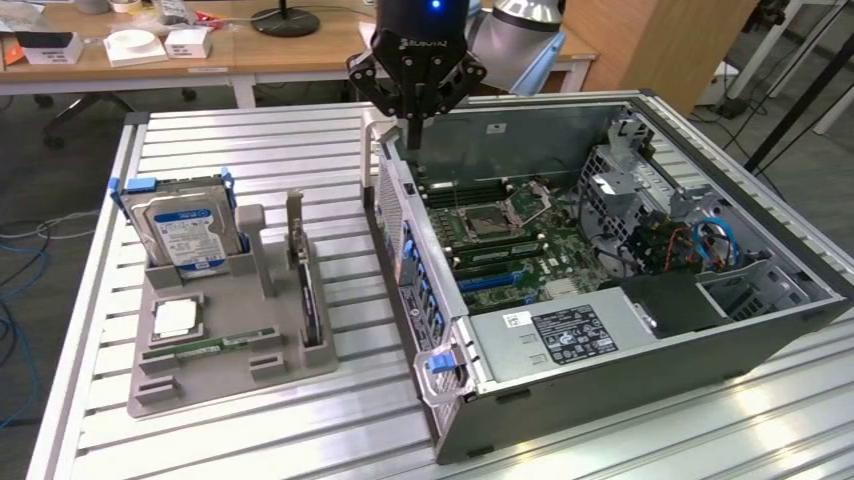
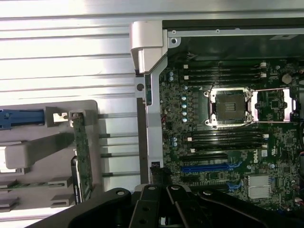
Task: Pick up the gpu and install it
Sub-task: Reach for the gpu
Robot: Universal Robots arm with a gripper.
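The gpu (image 1: 310,290) stands on edge in a slot of the grey holder tray (image 1: 254,375), a thin green card with a silver bracket. The wrist view looks down on it edge-on, gpu (image 2: 83,159). My gripper (image 1: 414,135) hangs above the rear upper corner of the open computer case (image 1: 400,200), well away from the gpu. Its black fingers are shut and hold nothing. In the wrist view the gripper (image 2: 164,213) sits over the case wall beside the motherboard (image 2: 228,142). A blue expansion slot (image 2: 209,167) lies on the board near it.
The tray also holds a hard drive (image 1: 187,230) with a blue-white label, a small chip (image 1: 176,318) and a narrow memory stick (image 1: 207,347). Cables and a drive cage (image 1: 694,240) fill the case's right end. Desks stand behind the slatted table (image 1: 267,140).
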